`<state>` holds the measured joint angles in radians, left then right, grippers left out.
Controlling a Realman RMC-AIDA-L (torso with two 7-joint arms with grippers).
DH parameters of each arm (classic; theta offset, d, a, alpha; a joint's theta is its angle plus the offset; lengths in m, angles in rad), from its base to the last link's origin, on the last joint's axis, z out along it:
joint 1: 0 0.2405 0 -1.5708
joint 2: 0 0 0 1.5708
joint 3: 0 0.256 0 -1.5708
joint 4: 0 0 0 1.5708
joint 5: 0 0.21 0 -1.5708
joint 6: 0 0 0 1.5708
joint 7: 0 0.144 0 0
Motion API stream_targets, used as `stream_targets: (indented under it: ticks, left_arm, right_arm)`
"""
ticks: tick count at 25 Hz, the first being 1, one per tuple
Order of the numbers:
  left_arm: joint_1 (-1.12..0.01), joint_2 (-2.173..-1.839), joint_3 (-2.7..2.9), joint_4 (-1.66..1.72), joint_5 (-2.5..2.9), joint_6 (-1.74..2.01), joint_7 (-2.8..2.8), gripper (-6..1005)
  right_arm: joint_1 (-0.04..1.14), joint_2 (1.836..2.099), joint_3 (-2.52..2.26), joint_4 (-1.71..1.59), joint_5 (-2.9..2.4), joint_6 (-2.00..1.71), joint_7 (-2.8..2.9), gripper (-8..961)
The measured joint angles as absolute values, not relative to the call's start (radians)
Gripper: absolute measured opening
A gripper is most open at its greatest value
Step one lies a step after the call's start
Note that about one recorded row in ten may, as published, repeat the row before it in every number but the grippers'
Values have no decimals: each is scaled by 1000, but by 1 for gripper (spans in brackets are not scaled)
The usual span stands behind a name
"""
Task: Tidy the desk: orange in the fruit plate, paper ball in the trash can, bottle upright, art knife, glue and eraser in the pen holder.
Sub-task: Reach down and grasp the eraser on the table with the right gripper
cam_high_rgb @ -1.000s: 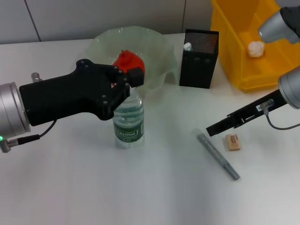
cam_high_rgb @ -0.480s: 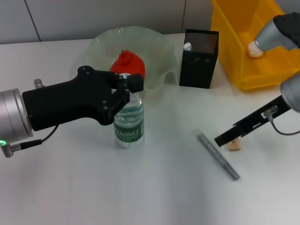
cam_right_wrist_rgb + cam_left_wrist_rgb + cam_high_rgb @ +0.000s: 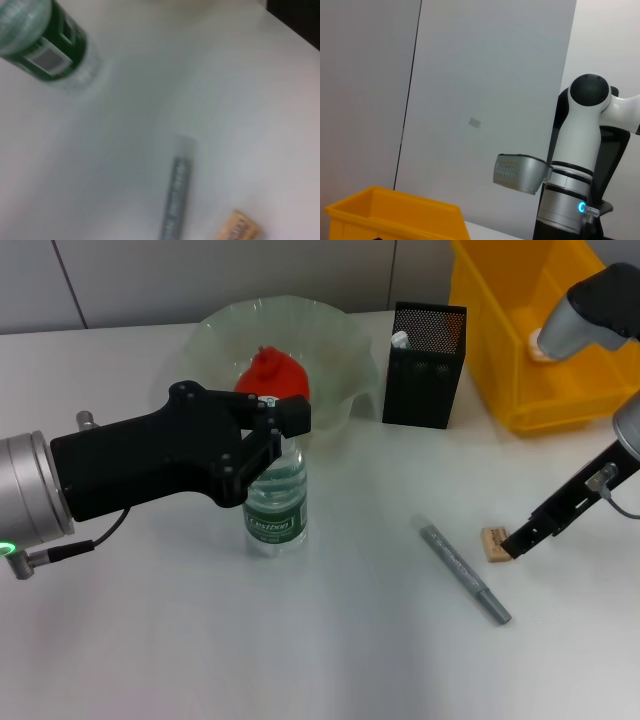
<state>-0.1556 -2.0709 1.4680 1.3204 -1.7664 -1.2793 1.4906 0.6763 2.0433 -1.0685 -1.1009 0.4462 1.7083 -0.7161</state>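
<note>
Right gripper (image 3: 520, 539) has moved across from beside the art knife (image 3: 465, 573) to the eraser's (image 3: 493, 543) 3 o'clock edge; left arm barely shifted.

Left gripper (image 3: 268, 440), reaching level from 9 o'clock, covers the upright bottle's (image 3: 274, 500) neck; fingers' state: cannot tell.

Eraser lies flat, 5 o'clock of pen holder (image 3: 425, 365). Likely light, firm, grippy; pinch across its short sides.

Right arm slants steeply down from 3 o'clock; finger spacing not discernible.
</note>
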Motion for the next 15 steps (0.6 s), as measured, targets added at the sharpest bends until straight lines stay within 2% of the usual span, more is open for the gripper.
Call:
stream_targets:
  ticks: [15]
  left_arm:
    - [-150,-2069,1464,1321,-1767,-1279,1491,-2]
  right_arm:
    - [730,2052,-1078,-1044,367,1617,-879,602]
